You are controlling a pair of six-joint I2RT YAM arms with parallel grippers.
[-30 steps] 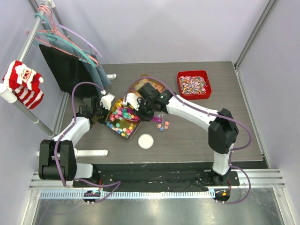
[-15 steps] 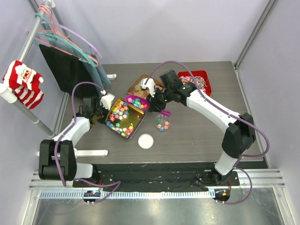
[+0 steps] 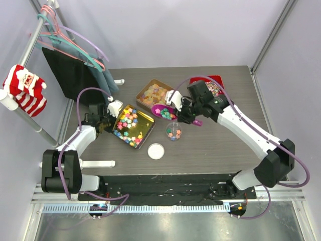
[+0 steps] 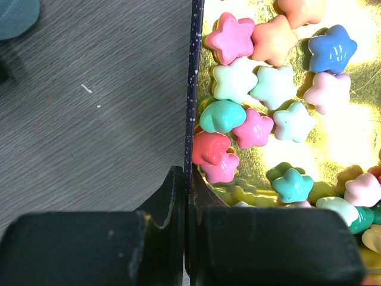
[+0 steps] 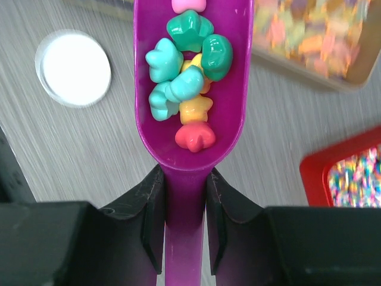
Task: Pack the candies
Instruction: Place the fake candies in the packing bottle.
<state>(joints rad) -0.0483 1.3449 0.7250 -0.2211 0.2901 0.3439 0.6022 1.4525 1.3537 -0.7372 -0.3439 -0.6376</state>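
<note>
Beside gummy tray (image 3: 144,88), R pincer (image 5: 184,182) grips scoop (image 5: 237,89) w/ candies (image 5: 186,83).

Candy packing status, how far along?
Partway. Done: a few candies lie in the clear cup. In hand: the right gripper holds the purple scoop, loaded, not yet tipped; the left gripper is shut on the rim of the gold tray. Left: most candies are in the tray, and the white lid lies beside the cup.

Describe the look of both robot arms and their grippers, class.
Both the left arm and right arm have white links, black joints and looping purple cables. The left gripper and right gripper are chunky and matte black.
</note>
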